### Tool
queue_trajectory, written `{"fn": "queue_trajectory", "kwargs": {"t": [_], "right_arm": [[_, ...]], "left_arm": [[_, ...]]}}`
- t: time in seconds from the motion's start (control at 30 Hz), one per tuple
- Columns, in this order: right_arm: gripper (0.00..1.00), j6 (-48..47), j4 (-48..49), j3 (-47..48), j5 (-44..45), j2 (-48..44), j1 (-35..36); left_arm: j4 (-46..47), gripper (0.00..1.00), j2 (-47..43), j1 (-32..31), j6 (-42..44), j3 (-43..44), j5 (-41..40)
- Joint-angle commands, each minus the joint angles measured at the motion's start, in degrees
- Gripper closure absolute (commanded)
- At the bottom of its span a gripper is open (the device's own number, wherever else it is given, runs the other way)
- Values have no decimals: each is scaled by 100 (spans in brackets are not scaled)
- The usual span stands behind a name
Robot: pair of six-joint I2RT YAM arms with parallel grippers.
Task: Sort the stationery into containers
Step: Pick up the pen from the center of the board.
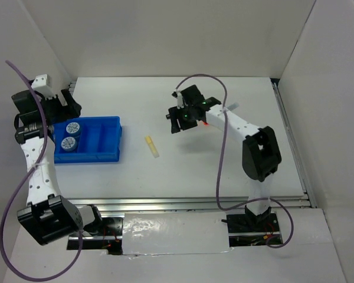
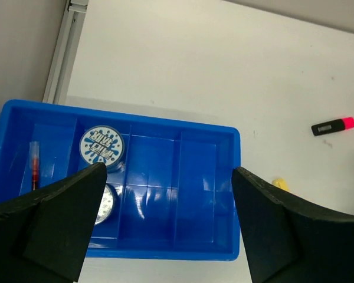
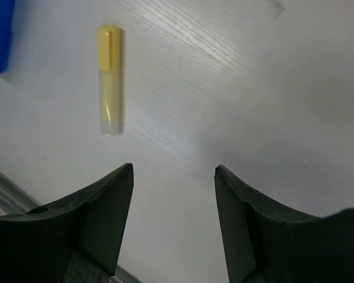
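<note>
The bright blue tray [image 1: 100, 141] stands at the left, with two blue-white rolls [image 1: 74, 127] in one compartment. In the left wrist view the tray [image 2: 209, 194] holds one roll [image 2: 101, 145], a second roll [image 2: 108, 202] partly behind my finger, and a thin red pen [image 2: 33, 166] in the end compartment. My left gripper [image 2: 168, 224] is open and empty above the tray; it also shows in the top view [image 1: 69, 108]. A pale yellow marker [image 1: 153, 146] lies on the table right of the tray. My right gripper [image 3: 174, 171] is open and empty above bare table, the yellow marker [image 3: 110, 79] ahead of it to the left.
A pink-and-black marker [image 2: 333, 125] lies on the table far right of the tray; a red glimpse [image 1: 205, 124] shows under the right wrist. White walls enclose the table. A metal rail [image 1: 194, 203] runs along the near edge.
</note>
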Motion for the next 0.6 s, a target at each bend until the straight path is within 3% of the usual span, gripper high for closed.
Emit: {"fn": "queue_trajectory", "kwargs": {"t": [0.0,0.1,0.2,0.33,0.43,0.57], "right_arm": [[36,635,145,601,610,633,416],[35,863,119,988,979,1047,672],[36,1083,153,963,1235,988,611],[36,1198,329,278,1183,286,-90],[36,1102,224,-125,920,-295,-1013],[36,715,13,-679,664,-980,-2007]], "left_arm": [[664,1,-507,5,-816,-363,193],[543,1,-631,-108,-861,-672,500],[489,1,-727,-809,-973,-909,573],[1006,1,-807,-2794,-1572,-1769,-411],[992,1,-448,-3517,-2091,-1921,-938],[604,1,299,-4782,-2460,-1526,-2490]]}}
